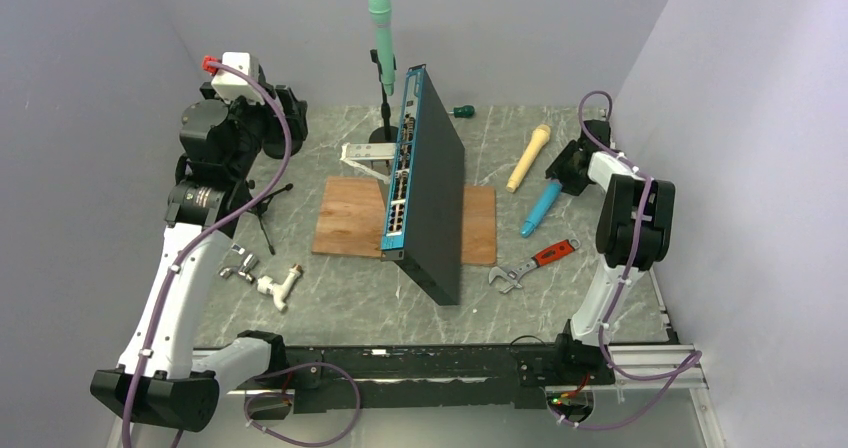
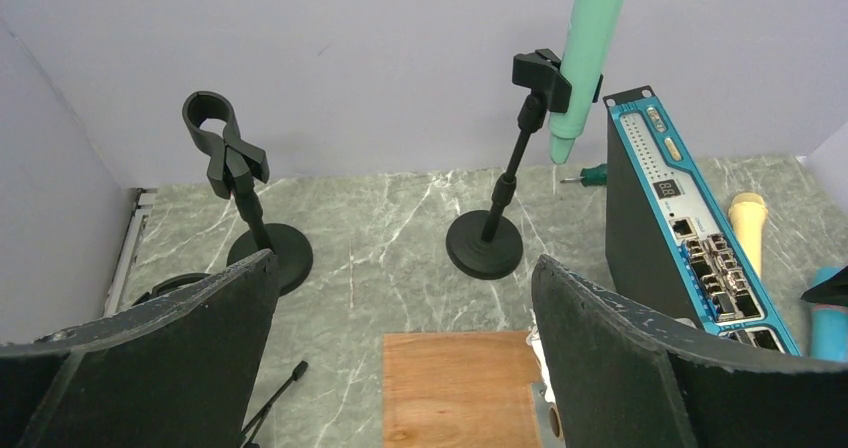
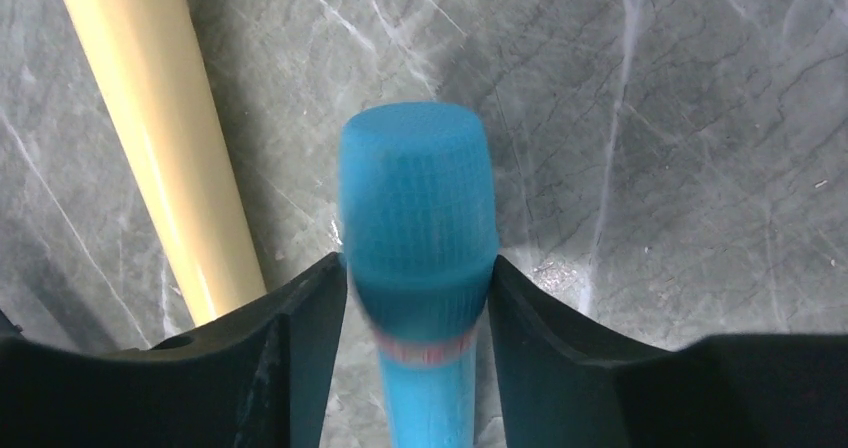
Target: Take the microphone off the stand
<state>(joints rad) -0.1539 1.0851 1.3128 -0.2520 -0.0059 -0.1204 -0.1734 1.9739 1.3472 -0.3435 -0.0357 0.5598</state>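
top view: the green mic (image 1: 381, 28) stood upright in the clip of its stand (image 1: 386, 108) at the back of the desk (image 1: 330, 303), behind a black-and-blue switch (image 1: 430, 193) that stood on edge across a board (image 1: 350, 218). the left end effector (image 1: 296, 118) was raised at the back left, well apart from the green mic. the right end effector (image 1: 556, 180) was low at the right, at the head of a blue mic (image 1: 538, 211) that lay beside a yellow mic (image 1: 528, 157). a wrench (image 1: 535, 264) lay near the front right, a pipe fitting (image 1: 272, 284) at the front left, and a screwdriver (image 1: 462, 111) at the back.

left wrist view: the left end effector's fingers (image 2: 180, 348) were spread wide with nothing between them. past them the stand rose from its round base, with the green mic in its clip, tail down, just left of the switch. a second stand (image 2: 240, 188) stood to the left, its clip bare.

right wrist view: the right end effector's fingers (image 3: 290, 348) were on both sides of the blue mic just under its head, not gripping it. the mic looked slightly blurred. the yellow mic lay on the desk to the left, close by but not touching.
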